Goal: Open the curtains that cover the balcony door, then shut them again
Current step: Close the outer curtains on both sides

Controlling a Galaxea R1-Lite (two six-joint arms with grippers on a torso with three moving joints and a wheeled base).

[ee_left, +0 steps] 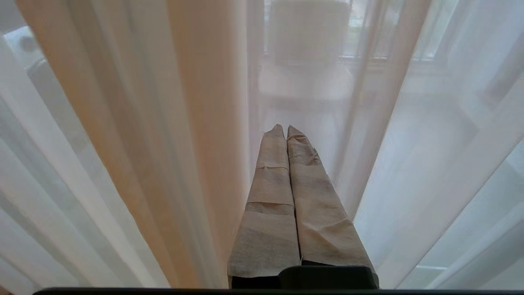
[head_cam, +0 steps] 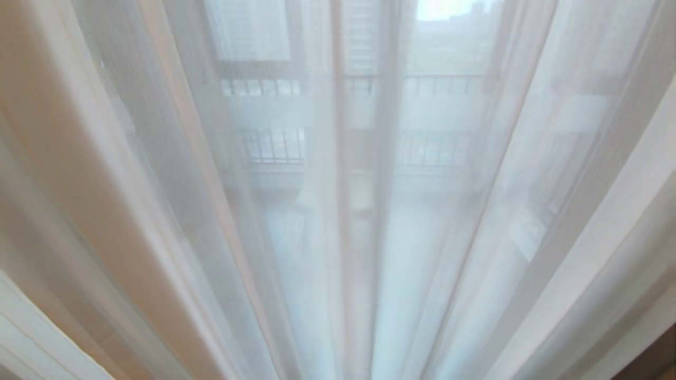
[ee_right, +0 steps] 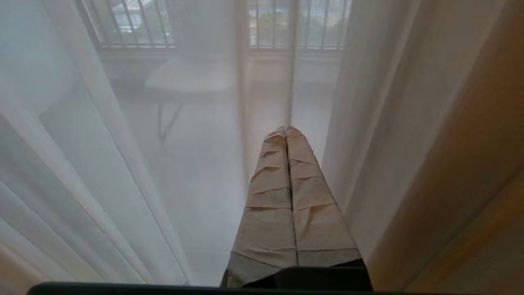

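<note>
Tape-wrapped, my left claw [ee_left: 285,128] and right claw [ee_right: 285,129] are pressed closed, empty, pointing at sheer white and beige woven curtains [head_cam: 338,237] drawn shut; beyond, the dark-framed glass balcony door [head_cam: 391,105].

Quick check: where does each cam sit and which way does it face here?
Head: on the robot's head, facing the sheer curtains close up; railings show faintly behind; no arm visible.
Left wrist: behind the shut left gripper, pointing into the sheers beside a beige fold.
Right wrist: behind the shut right gripper, pointing through sheers at a chair.
Shared: all three see sheers.
</note>
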